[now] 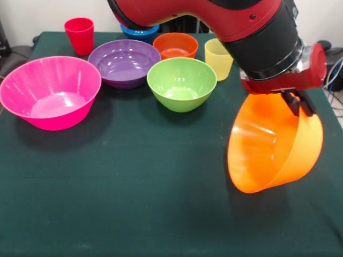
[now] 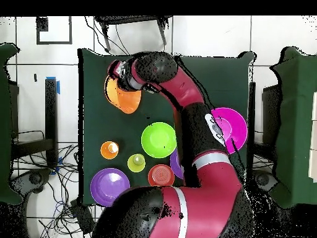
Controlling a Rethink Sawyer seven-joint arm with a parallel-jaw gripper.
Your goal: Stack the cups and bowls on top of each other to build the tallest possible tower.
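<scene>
**Sawyer arm holds big orange bowl tilted over green surface**

The red-and-black arm (image 1: 252,32) reaches down at the front view's right, its pincer (image 1: 300,103) clamped on the rim of the large orange bowl (image 1: 273,144). The bowl hangs tipped on its side, mouth facing left, lower edge close to or touching the dark green surface (image 1: 134,203); contact can't be told. No tower is built yet.

Rest of the bowls sit upright toward the far side. Hot pink bowl (image 1: 51,91) at far left; a purple bowl (image 1: 124,62) next to it; lime green bowl (image 1: 181,83) just right of the purple, near centre. Behind them: small red-orange bowl (image 1: 175,45) and small blue bowl (image 1: 140,33), the latter partly hidden by the arm. Red cup (image 1: 79,35) stands at back left, well apart from the pale yellow cup (image 1: 218,58), which stands just beside the green bowl.

Overhead view adds a second purple bowl (image 2: 109,186) near the robot's base, w/ an orange cup (image 2: 109,149) standing nearby.
</scene>
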